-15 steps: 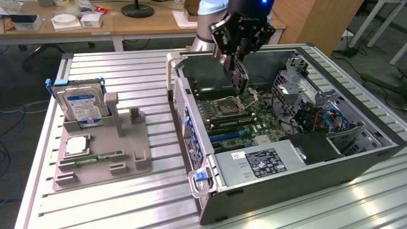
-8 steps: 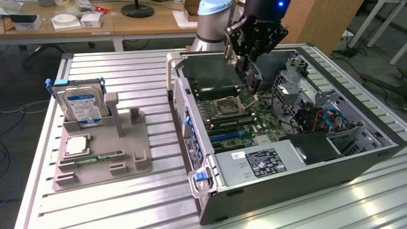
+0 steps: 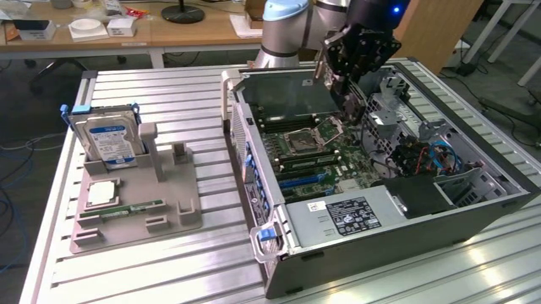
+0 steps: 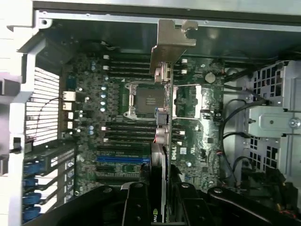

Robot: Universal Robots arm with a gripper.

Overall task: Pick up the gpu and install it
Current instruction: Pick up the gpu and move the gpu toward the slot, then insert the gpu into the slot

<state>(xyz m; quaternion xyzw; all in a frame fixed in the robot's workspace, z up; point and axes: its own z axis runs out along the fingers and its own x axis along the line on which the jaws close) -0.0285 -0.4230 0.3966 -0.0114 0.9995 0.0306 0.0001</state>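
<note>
The gpu point(image 3: 283, 95) is a thin dark card that hangs over the far end of the open computer case point(image 3: 406, 234), above the motherboard point(image 3: 325, 158). My gripper point(image 3: 345, 85) is shut on the card's edge and reaches down from above. In the wrist view the gpu point(image 4: 162, 141) is seen edge-on, running from my gripper point(image 4: 161, 195) out to its silver metal bracket point(image 4: 170, 40). It crosses over the CPU socket point(image 4: 148, 100). A blue expansion slot point(image 4: 122, 159) lies beside the card and apart from it.
A grey fixture tray point(image 3: 169, 218) on the slatted table at the exterior view's left holds the silver hard drive point(image 3: 106, 136) upright, a chip point(image 3: 100, 193) and a green memory stick point(image 3: 131, 209). Drive cages and cables point(image 3: 422, 158) crowd the case's side at the exterior view's right.
</note>
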